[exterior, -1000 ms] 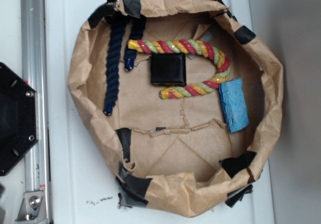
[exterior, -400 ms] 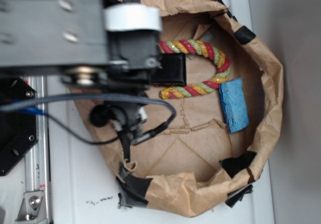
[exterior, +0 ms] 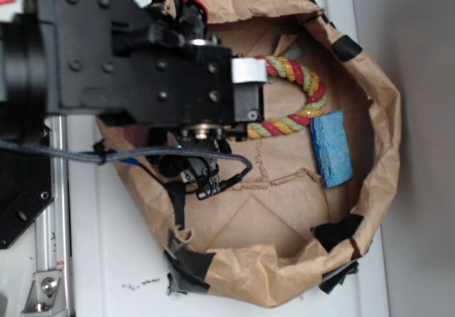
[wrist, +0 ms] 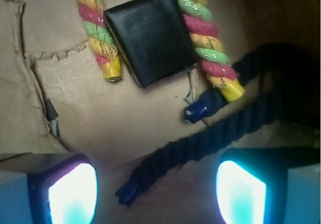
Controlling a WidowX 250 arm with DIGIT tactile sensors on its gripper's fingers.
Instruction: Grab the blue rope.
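The blue rope (wrist: 215,133) is a dark navy twisted cord lying on brown paper in the wrist view. One blue-wrapped tip (wrist: 128,194) lies between my fingers, the other tip (wrist: 195,112) sits higher up. My gripper (wrist: 156,194) is open above the rope, its glowing pads (wrist: 72,194) wide apart and apart from the cord. In the exterior view the arm (exterior: 142,68) covers the rope entirely.
A thick red-yellow-green striped rope (exterior: 302,97) curves around a black square block (wrist: 150,35). A light blue sponge (exterior: 331,148) lies at the right. All sit inside a brown paper-walled bowl (exterior: 370,189) with black tape patches.
The arm has swung in over the left of the bowl, then shifted right and slightly down, hiding the blue rope and most of the black block.
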